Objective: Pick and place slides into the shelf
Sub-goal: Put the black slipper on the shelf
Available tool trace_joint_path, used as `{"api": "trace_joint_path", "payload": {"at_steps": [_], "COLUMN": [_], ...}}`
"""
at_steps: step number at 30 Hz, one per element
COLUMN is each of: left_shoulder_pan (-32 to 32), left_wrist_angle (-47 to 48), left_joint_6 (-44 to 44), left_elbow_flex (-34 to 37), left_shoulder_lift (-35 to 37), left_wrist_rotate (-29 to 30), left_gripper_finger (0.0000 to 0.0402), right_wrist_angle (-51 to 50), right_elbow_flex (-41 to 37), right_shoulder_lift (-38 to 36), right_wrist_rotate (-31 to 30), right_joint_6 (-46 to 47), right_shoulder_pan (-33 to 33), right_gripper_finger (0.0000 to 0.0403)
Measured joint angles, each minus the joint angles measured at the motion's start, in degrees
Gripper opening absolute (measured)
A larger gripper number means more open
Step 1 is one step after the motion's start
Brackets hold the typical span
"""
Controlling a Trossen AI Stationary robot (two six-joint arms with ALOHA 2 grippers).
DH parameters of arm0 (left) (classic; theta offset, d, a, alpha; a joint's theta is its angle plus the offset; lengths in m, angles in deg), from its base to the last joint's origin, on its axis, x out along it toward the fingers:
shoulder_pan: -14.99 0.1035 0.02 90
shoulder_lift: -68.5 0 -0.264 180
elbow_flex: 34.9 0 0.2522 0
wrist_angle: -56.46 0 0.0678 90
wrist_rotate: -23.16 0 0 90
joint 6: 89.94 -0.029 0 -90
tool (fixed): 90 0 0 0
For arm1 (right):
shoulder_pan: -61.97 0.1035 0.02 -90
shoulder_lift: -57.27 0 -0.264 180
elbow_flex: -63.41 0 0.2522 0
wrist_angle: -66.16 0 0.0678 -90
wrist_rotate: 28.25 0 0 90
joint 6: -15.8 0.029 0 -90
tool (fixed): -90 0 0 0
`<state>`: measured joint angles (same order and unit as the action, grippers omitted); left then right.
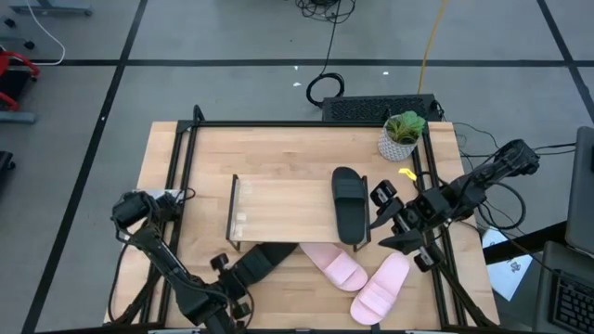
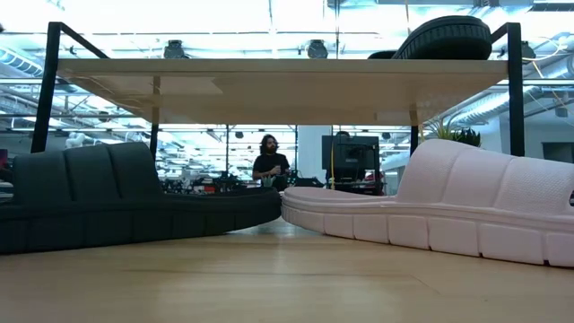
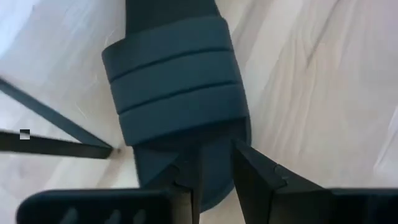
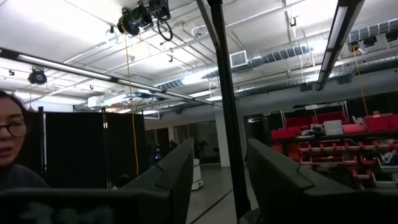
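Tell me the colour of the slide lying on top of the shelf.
Black slide; the high view shows it best.

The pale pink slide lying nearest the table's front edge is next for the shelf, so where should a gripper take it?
Grip the pale pink open-toe slide across its broad strap, coming from above: it lies sole down with the strap arched clear of the footbed.

Two dark jointed arms [image 1: 158, 250], black angular end-effector fingers [image 3: 255, 177], trailing cables.

Open-plan lab/workshop: exposed ceiling ducts [image 4: 280, 56] and strip lights [image 4: 339, 28], red parts bins [image 4: 323, 149], black partition screens [image 4: 81, 146], taped grey floor [image 1: 232, 56], a person [image 2: 270, 161] at far workstations.
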<state>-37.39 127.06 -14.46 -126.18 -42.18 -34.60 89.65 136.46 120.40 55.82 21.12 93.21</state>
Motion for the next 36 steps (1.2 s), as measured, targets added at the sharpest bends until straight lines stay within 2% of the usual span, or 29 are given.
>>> {"api": "trace_joint_path", "payload": {"at_steps": [5,9,15,30,36], "left_shoulder_pan": [-0.04,-0.09,-0.09,0.02,0.54], "left_wrist_angle": [0.77,0.75,1.66,1.17,-1.76], "left_joint_6": [-12.95,-22.87,-35.18,-36.39,-38.99], "left_elbow_flex": [0.0,0.0,0.0,2.05,3.05], "left_shoulder_lift": [0.0,0.0,0.0,-0.02,-0.02], "left_wrist_rotate": [-1.8,-1.78,0.49,3.14,5.03], "left_gripper_finger": [0.0081,0.0081,0.0081,0.0081,0.0081], "right_wrist_angle": [-2.01,-3.99,-5.65,-6.05,-6.09], "right_elbow_flex": [0.0,0.0,0.0,0.0,0.0], "right_shoulder_lift": [-0.04,-0.02,-0.02,-0.02,-0.02], "right_wrist_rotate": [-0.35,-3.32,-3.27,-3.28,-3.28], "right_joint_6": [-0.01,-0.15,-0.07,-0.2,-0.22], "right_shoulder_pan": [-0.01,-0.02,-0.02,-0.02,-0.02], "right_gripper_finger": [0.0138,0.0138,0.0138,0.0138,0.0138]}}
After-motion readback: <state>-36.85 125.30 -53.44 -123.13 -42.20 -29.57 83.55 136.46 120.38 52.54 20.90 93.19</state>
